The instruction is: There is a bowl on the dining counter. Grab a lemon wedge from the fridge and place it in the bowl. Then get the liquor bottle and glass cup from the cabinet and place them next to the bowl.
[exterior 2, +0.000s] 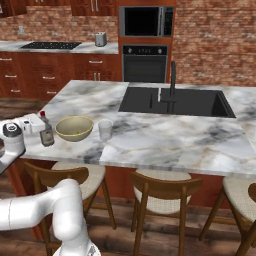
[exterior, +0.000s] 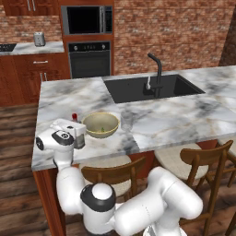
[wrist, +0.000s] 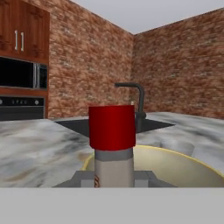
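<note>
— Fingers (wrist: 114, 179)?
— Narrow, clamped on the neck of the liquor bottle (exterior 2: 46, 133), just under its red cap.
— Bottle's place?
— Upright at the left end of the marble surface (exterior: 184, 120), just beside the bowl (exterior: 100, 125).
— Glass cup (exterior 2: 105, 129)?
— Standing on the bowl's other side, close by. Something small and green inside the bowl.
</note>
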### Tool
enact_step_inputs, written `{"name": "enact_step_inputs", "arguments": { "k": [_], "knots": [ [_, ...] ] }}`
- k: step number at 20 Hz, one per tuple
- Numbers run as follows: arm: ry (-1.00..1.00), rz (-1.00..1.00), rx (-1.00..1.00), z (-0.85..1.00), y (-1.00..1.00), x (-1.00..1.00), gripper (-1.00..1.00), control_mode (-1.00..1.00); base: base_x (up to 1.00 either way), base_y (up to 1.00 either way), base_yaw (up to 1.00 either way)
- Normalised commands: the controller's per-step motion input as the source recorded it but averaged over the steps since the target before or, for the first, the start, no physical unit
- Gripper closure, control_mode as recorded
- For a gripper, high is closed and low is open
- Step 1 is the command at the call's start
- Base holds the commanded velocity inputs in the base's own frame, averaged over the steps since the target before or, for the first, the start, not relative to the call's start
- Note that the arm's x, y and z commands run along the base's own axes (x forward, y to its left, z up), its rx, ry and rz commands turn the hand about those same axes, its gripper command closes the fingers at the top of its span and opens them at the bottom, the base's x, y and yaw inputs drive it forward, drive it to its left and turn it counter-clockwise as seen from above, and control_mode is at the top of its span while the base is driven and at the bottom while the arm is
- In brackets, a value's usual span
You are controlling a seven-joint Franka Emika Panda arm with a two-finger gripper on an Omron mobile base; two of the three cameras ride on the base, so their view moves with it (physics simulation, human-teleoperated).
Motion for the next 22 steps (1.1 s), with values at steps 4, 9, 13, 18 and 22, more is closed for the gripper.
{"name": "enact_step_inputs", "arguments": {
  "k": [4, 9, 13, 18, 22],
  "knots": [
    [0.0, -0.02, 0.0, -0.09, 0.11, 0.22, 1.0, -1.0, 0.0, 0.0, 0.0],
    [0.0, -0.01, 0.0, -0.09, 0.03, 0.13, 1.0, -1.0, 0.0, 0.0, 0.0],
    [-0.05, -0.01, 0.0, -0.08, 0.0, 0.0, 1.0, -1.0, 0.0, 0.0, 0.0],
    [-0.09, -0.01, 0.0, -0.12, 0.0, -0.14, -1.0, -1.0, 0.0, 0.0, 0.0],
    [-0.09, -0.01, 0.0, -0.1, 0.0, -0.04, -1.0, -1.0, 0.0, 0.0, 0.0]
  ]
}}
